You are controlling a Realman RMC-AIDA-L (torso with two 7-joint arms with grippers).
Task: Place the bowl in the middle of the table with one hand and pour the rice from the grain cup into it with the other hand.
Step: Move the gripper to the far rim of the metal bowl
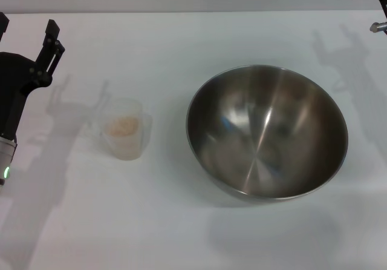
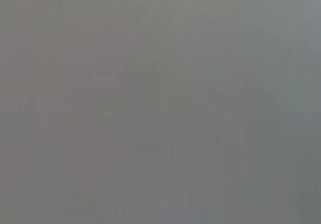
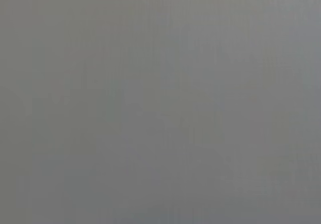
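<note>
Sitting right of centre on table [image 1: 193, 240], bowl [image 1: 266, 131] is resting level, mouth facing up. Grain cup [image 1: 125, 135] is standing upright, long axis vertical, holding rice [image 1: 122, 126], left of bowl, apart. Left gripper [image 1: 27, 31] is hovering at far left, fingers spread, holding nothing. Right gripper [image 1: 372, 3] is barely showing at top right; opening unreadable. Judging: grasp rim firmly, slide bowl to centre, keep clear of cup.
</note>
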